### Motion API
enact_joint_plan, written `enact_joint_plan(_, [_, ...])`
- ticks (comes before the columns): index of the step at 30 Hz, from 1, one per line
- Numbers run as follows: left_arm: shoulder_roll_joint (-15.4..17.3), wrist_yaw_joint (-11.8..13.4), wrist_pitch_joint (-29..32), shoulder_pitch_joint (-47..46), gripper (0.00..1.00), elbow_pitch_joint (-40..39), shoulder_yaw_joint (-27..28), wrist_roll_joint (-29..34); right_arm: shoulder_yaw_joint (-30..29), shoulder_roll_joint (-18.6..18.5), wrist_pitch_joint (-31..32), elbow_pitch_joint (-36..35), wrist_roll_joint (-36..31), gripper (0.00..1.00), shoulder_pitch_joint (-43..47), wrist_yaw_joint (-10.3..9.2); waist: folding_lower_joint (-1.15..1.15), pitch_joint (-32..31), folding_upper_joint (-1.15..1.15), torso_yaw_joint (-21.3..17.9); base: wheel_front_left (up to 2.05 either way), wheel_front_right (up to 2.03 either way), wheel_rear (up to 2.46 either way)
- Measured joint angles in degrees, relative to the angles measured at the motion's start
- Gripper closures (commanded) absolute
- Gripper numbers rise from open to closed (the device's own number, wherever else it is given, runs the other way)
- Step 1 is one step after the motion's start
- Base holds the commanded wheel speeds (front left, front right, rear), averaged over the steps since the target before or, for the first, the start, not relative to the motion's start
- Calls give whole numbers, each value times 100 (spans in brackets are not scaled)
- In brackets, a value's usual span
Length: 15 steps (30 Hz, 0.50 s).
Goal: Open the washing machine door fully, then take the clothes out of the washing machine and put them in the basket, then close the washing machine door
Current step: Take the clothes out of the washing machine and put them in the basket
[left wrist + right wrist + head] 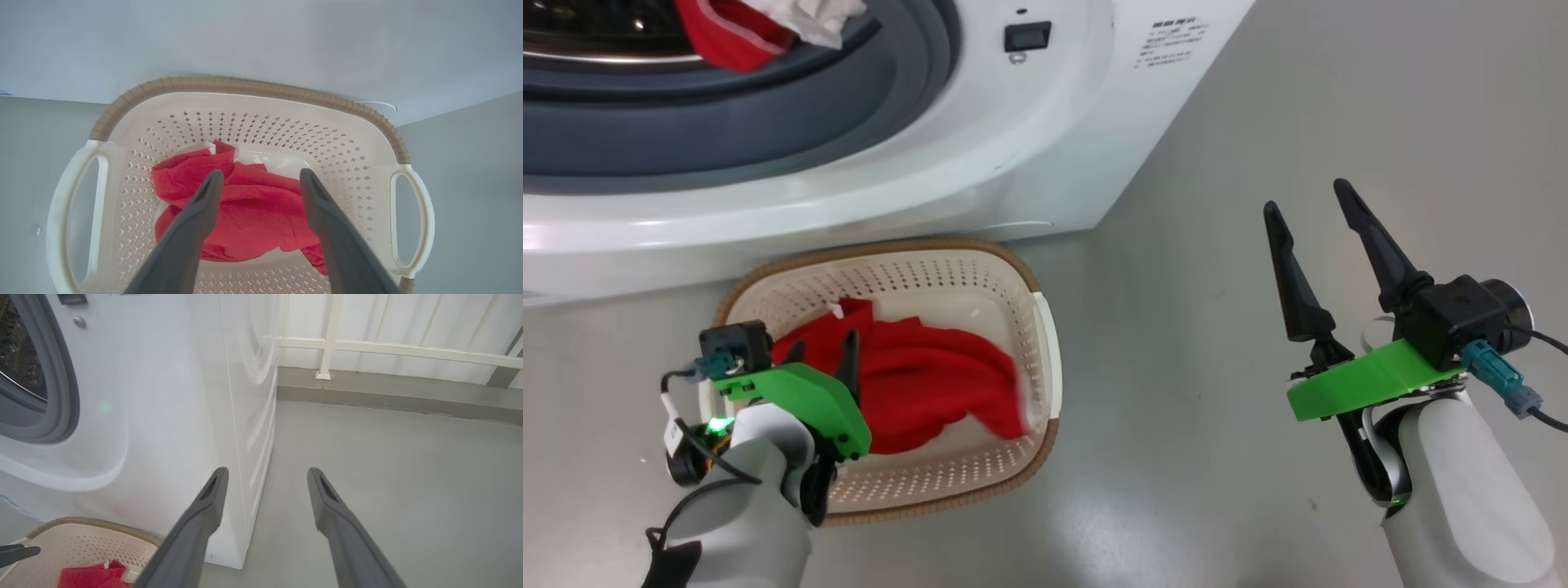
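Head view: the left gripper [823, 353] hangs over the basket [882, 249], its fingers spread and holding nothing, just above a red garment [931, 384] that lies crumpled on the basket's bottom. The basket sits on the grey floor [1217, 245], close against the front of the washing machine [1013, 163]. More red-and-white clothes [743, 33] lie in the drum mouth, over the grey gasket [727, 122]. The right gripper [1307, 200], also spread and empty, is well apart, over the floor near the machine's corner.
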Motion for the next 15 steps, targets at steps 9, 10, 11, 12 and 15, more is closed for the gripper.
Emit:
enact_joint_plan(9, [119, -43, -353, 166, 0, -581, 33, 157, -165, 0, 0, 110, -352, 0, 36, 0, 0, -419, 0, 171, 0, 0, 0])
enact_joint_plan(10, [129, -43, -353, 255, 0, -735, 67, 164, -197, 0, 0, 119, -382, 0, 57, 0, 0, -476, 0, 192, 0, 0, 0])
enact_joint_plan(11, [144, -43, -353, 353, 0, -920, 110, 209, -230, -1, 0, 136, -402, 0, 81, 0, 0, -533, 0, 213, 0, 0, 0])
enact_joint_plan(12, [156, -42, -353, 454, 0, -1115, 170, 254, -259, -2, 0, 155, -415, 0, 105, 0, 0, -594, 0, 235, 0, 0, 0])
enact_joint_plan(15, [198, -14, -353, 786, 0, -1766, 394, 382, -286, 0, 0, 224, -415, 0, 215, 0, 0, -788, 0, 296, 0, 0, 0])
